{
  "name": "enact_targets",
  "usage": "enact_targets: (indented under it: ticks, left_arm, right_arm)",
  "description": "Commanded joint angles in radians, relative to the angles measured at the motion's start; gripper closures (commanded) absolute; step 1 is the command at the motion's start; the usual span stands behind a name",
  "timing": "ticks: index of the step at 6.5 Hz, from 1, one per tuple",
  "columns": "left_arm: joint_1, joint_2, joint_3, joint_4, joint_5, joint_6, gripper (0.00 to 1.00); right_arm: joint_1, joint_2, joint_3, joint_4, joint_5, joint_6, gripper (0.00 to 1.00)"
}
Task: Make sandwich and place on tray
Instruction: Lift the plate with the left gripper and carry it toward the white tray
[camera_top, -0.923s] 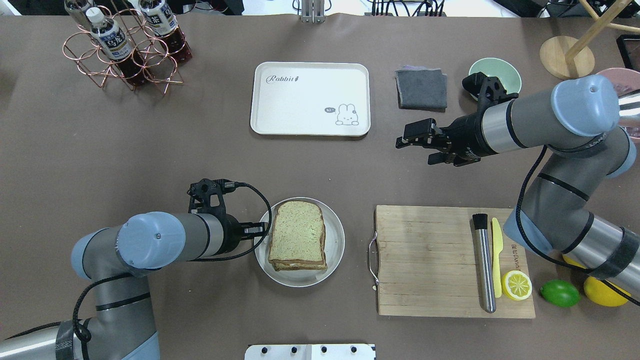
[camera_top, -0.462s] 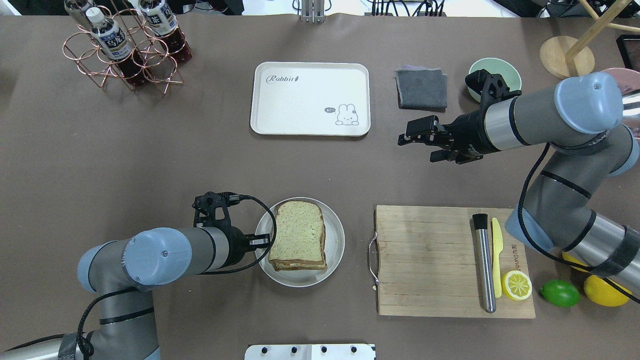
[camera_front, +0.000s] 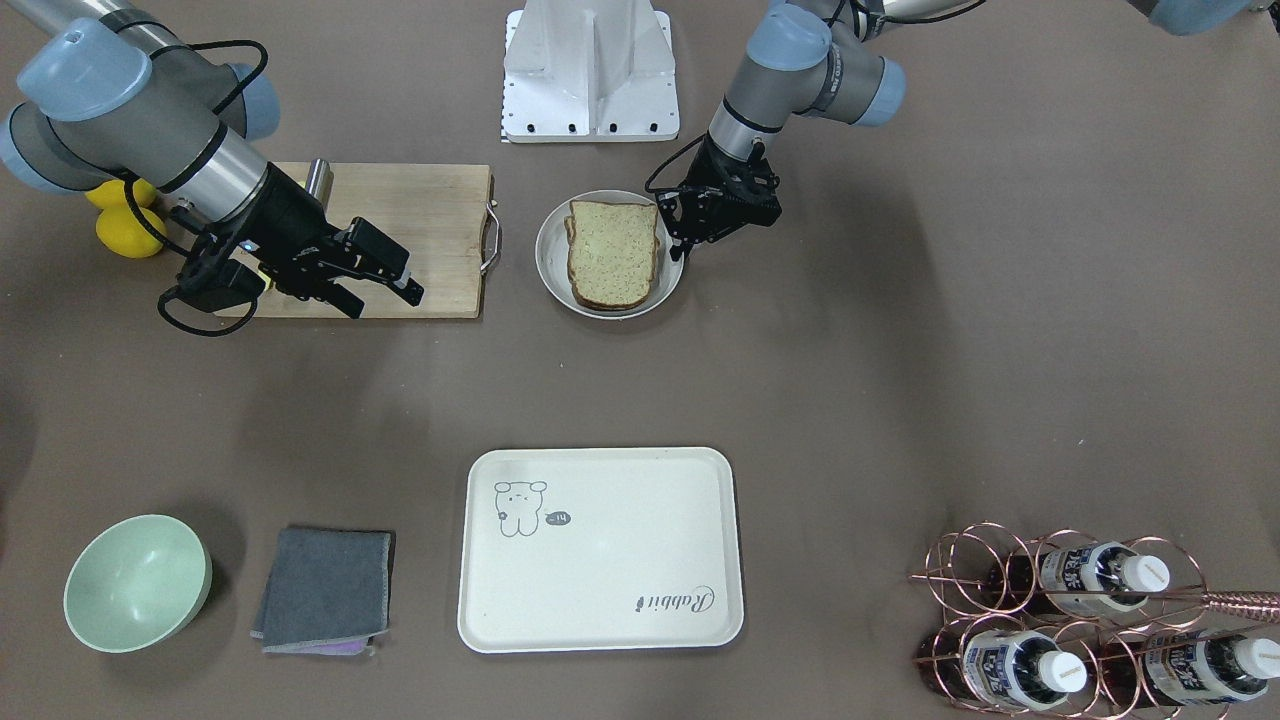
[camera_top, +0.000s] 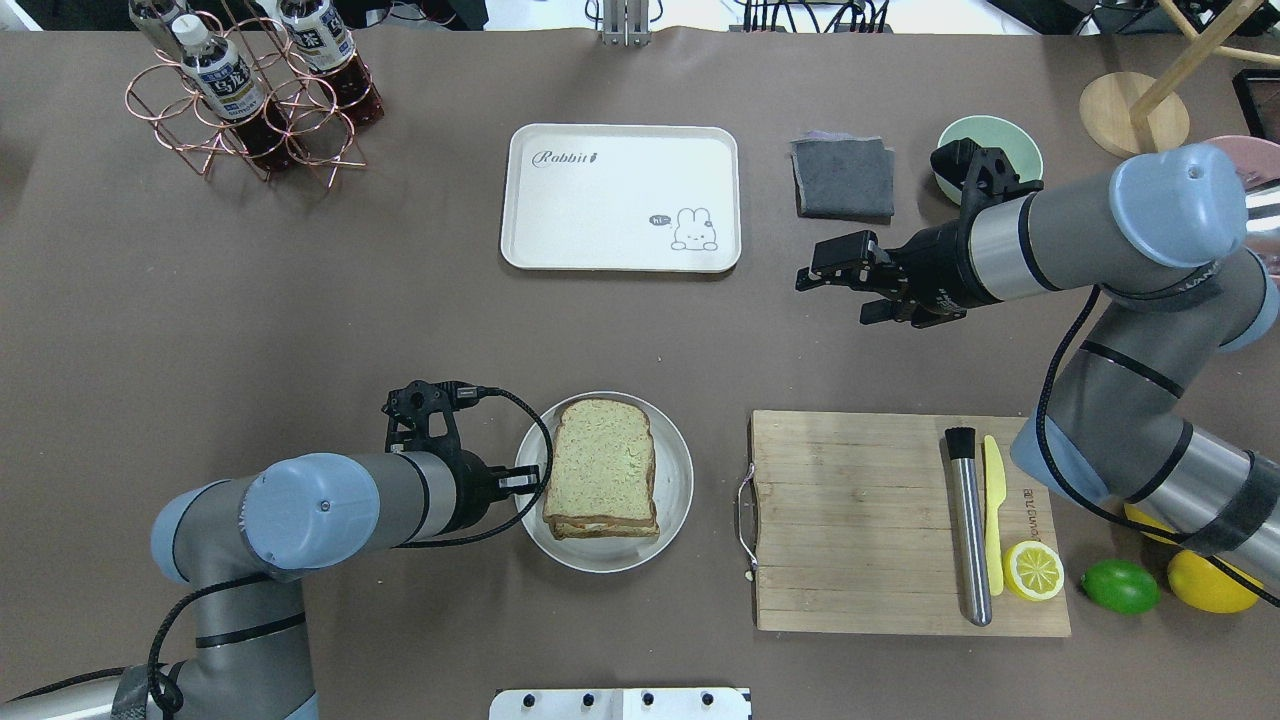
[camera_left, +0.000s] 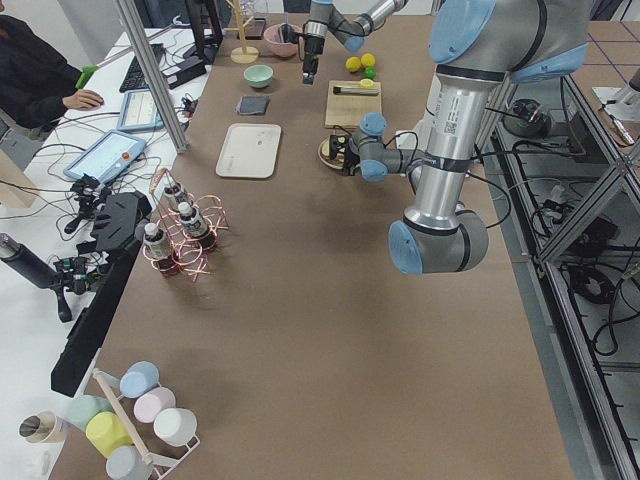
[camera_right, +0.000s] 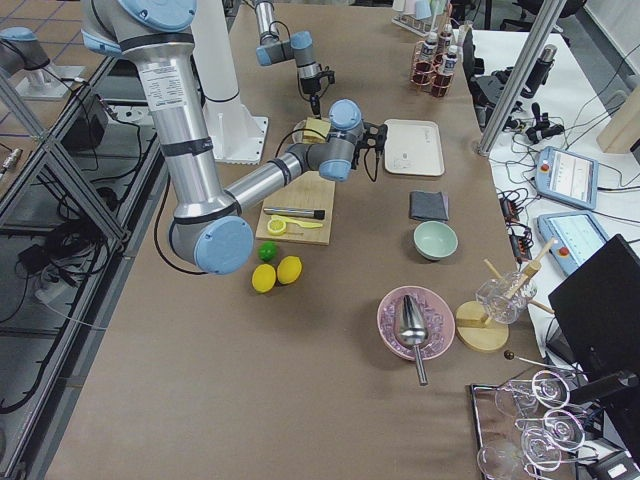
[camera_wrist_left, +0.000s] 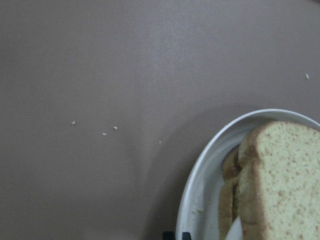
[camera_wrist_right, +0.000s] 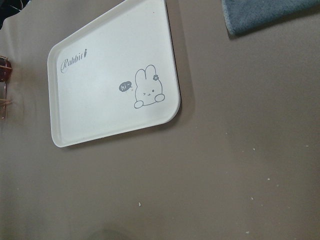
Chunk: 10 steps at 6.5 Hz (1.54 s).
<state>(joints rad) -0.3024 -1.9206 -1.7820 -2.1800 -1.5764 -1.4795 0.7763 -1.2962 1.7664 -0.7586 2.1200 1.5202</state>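
The sandwich (camera_top: 600, 465) lies stacked on a round white plate (camera_top: 672, 480), its speckled top slice up. Only a white sliver of egg shows between the slices in the left wrist view. My left gripper (camera_top: 530, 480) is at the plate's left rim, its fingertips (camera_wrist_left: 168, 235) close together astride the rim (camera_wrist_left: 200, 190). It also shows in the front view (camera_front: 683, 240), beside the sandwich (camera_front: 610, 255). The cream tray (camera_top: 620, 197) lies bare at the far middle and shows at the upper left of the right wrist view (camera_wrist_right: 110, 75). My right gripper (camera_top: 830, 285) hovers open and holds nothing, right of the tray.
A wooden cutting board (camera_top: 850, 520) right of the plate carries a metal rod (camera_top: 968, 530), a yellow knife (camera_top: 992, 520) and a lemon half (camera_top: 1033, 570). A lime (camera_top: 1120, 586), a grey cloth (camera_top: 843, 177), a green bowl (camera_top: 1005, 140) and a bottle rack (camera_top: 250, 90) stand around.
My left gripper has closed on the plate's rim, and the plate with the sandwich has shifted slightly right. My right gripper held almost still.
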Motion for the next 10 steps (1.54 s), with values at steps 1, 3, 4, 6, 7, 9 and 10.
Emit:
enact_targets:
  ticks: [1, 3, 4, 6, 7, 9, 10]
  left_arm:
    - [-0.042, -0.004, -0.031, 0.006, -0.077, -0.002, 1.00]
    - [-0.144, -0.015, -0.053, 0.011, -0.169, -0.014, 1.00]
    - [-0.205, -0.040, -0.033, 0.012, -0.177, -0.074, 1.00]
    - [-0.294, -0.205, 0.134, 0.009, -0.211, -0.332, 1.00]
    - [-0.302, -0.253, 0.209, -0.001, -0.200, -0.423, 1.00]
    - [-0.316, -0.354, 0.387, -0.048, -0.081, -0.517, 1.00]
    - [-0.339, -0.395, 0.488, -0.091, -0.079, -0.516, 1.00]
  right_arm:
    - [0.000, 0.000, 0.001, 0.001, 0.000, 0.000, 0.00]
    - [0.015, -0.006, 0.002, 0.001, 0.017, -0.002, 0.00]
    - [0.040, -0.032, 0.005, 0.005, 0.053, -0.026, 0.00]
    - [0.090, -0.073, 0.028, 0.005, 0.115, -0.061, 0.00]
    - [0.100, -0.087, 0.031, 0.005, 0.117, -0.061, 0.00]
    - [0.106, -0.090, 0.031, 0.005, 0.115, -0.061, 0.00]
    - [0.109, -0.091, 0.030, 0.005, 0.114, -0.061, 0.00]
